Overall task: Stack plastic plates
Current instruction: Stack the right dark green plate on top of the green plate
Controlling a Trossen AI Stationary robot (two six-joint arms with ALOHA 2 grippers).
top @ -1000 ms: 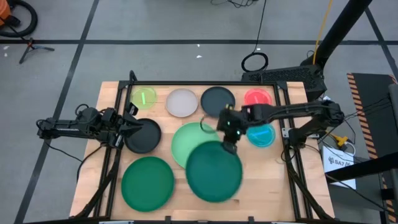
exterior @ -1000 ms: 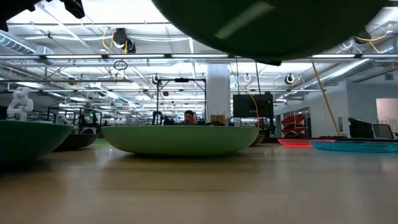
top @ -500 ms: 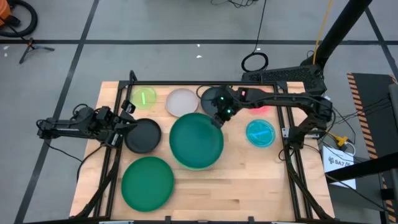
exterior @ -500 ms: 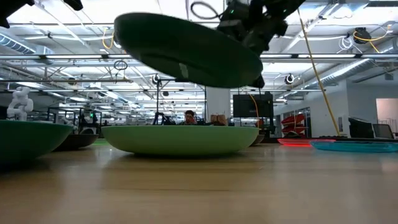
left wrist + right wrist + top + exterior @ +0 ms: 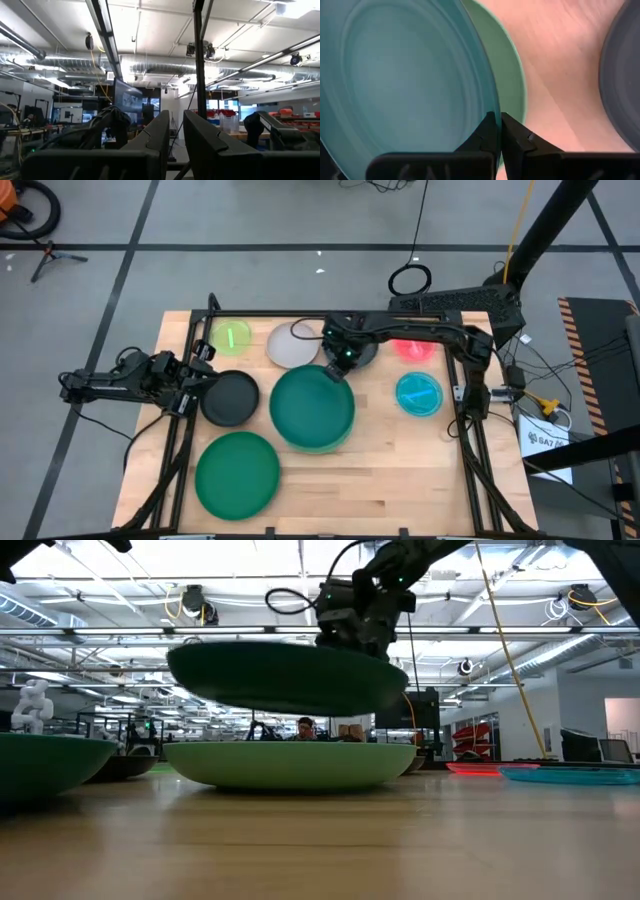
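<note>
My right gripper (image 5: 335,367) is shut on a large dark green plate (image 5: 312,408) and holds it in the air over the mint plate (image 5: 290,765), which sits flat on the table. In the high view only a thin mint edge (image 5: 340,444) shows under it. The second dark green plate (image 5: 237,472) rests near the table's near left. My left gripper (image 5: 204,380) is slightly open and waits at the left, just beside the black plate (image 5: 231,398), touching nothing. My right gripper pinches the far rim (image 5: 490,107) of the dark green plate between its two fingers, coming slanting down from the far side. The plate is lifted clear and nearly level, and hangs a little above the mint plate (image 5: 509,75).
Along the far edge lie the lime (image 5: 232,337), white (image 5: 292,346), dark grey (image 5: 355,335) and red (image 5: 414,343) plates; the cyan plate (image 5: 419,394) is at the right. Bare wood shows at the near right. A person stands far off in the room (image 5: 303,726).
My right gripper has carried the dark green plate from the near right toward the far left, bringing it over the mint plate and lower. The plate was tilted half a second ago and has come nearly level. The left arm rose and turned slightly.
</note>
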